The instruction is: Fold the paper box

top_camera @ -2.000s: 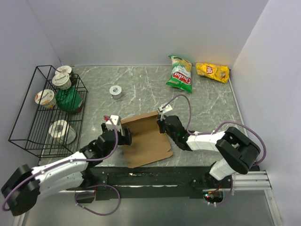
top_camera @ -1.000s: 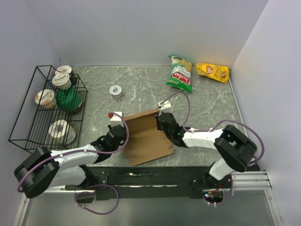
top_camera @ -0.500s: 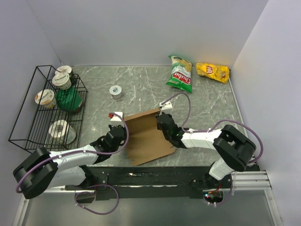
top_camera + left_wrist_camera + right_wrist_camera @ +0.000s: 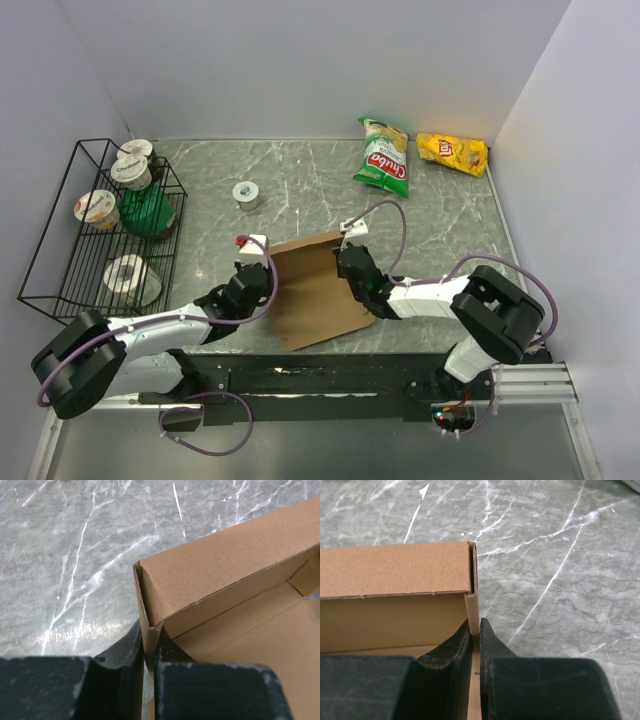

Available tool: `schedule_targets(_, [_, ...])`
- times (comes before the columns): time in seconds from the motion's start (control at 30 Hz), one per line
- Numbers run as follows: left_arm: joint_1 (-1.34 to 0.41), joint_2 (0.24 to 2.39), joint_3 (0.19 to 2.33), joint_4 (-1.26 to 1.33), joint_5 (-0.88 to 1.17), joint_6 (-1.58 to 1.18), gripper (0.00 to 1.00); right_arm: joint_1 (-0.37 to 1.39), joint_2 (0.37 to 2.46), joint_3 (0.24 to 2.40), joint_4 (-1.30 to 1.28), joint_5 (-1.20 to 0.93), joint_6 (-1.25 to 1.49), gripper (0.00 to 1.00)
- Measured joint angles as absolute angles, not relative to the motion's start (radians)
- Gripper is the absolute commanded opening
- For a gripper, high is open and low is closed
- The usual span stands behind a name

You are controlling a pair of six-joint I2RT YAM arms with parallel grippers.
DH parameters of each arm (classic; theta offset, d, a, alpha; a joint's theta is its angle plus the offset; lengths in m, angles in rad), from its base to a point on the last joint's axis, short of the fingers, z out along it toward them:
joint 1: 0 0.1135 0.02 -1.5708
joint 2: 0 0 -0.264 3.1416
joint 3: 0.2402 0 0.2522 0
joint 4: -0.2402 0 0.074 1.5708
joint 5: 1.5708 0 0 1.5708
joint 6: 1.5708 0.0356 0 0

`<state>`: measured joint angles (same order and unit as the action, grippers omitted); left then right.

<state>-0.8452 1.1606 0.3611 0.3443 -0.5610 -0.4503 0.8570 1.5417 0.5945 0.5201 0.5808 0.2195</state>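
The plain brown cardboard paper box (image 4: 318, 295) lies on the grey marbled table (image 4: 450, 225) between the 2 arms, with the left gripper (image 4: 149, 647) pinched onto its left wall and the right gripper (image 4: 475, 630) onto its right wall.

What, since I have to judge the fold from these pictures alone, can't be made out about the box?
- Left wrist view: the near part of the paper box is hidden behind the left hand and cut off by the bottom edge. Its right end is cut off by the right edge.
- Right wrist view: the box's left end is cut off by the left edge. Most of its floor is hidden behind the right hand.
- Top view: both pinch points are hidden under the hands' own bodies.
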Motion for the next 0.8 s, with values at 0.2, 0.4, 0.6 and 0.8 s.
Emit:
schedule_targets(0.2, [-0.840, 1.194, 0.465, 0.234, -0.535, -0.481, 0.94, 0.821, 1.549, 0.677, 0.332, 0.542, 0.228, 0.00])
schedule_targets(0.4, [-0.839, 1.073, 0.474, 0.165, -0.460, -0.465, 0.96, 0.779, 1.549, 0.783, 0.105, 0.428, 0.246, 0.00])
schedule_targets(0.6, [-0.832, 0.910, 0.477, 0.110, -0.363, -0.433, 0.96, 0.715, 1.589, 0.937, -0.183, 0.228, 0.214, 0.00])
schedule_targets(0.8, [-0.784, 0.866, 0.537, 0.086, -0.216, -0.385, 0.96, 0.673, 1.724, 1.143, -0.418, 0.059, 0.131, 0.07])
